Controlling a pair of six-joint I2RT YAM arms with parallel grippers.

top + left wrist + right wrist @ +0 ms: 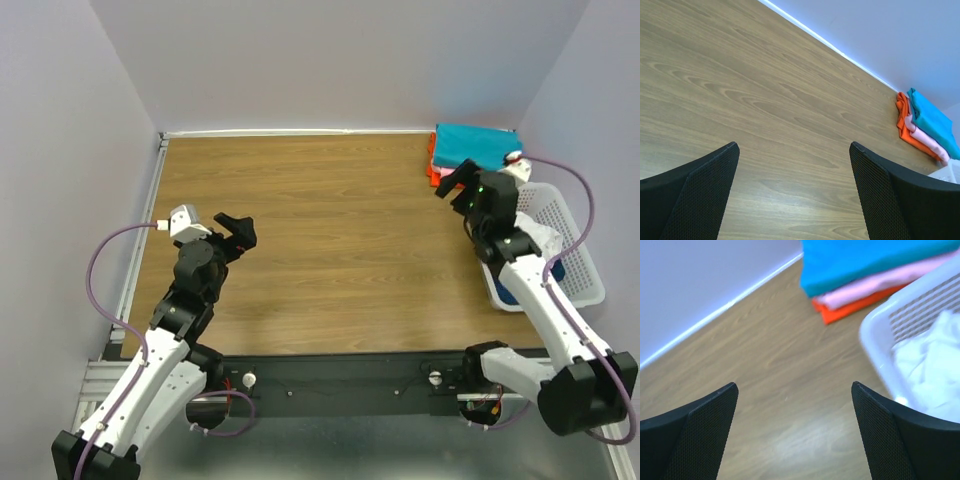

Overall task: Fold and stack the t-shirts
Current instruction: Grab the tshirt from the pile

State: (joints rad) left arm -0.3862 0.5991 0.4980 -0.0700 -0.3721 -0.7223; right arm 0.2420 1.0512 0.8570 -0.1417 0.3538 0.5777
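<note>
The next shirt to take is, I think, the white shirt (932,362). It lies crumpled inside the basket (592,262) at the right edge of the table (320,260). From the right gripper (455,187) it lies to the right and a little toward the near side, just over the basket rim. The gripper itself hangs above bare wood, beside the far left corner of the basket. Its jaws are spread wide and hold nothing.

The left gripper (240,234) is well apart, over the left half of the table, also wide and with nothing between its jaws. So the right arm is clearly the nearer one.

The white shirt is a soft heap with many folds. I cannot give it a long axis; only the basket has one, running from far to near along the table edge. A blue shirt (505,290) shows under the white one at the near end of the basket.

In the far right corner there is a neat stack (478,146), touching the wall side: the teal shirt (870,260) on top, the pink shirt (880,284) under it, the orange shirt (850,310) at the bottom. I judge that these three are finished and two remain.
</note>
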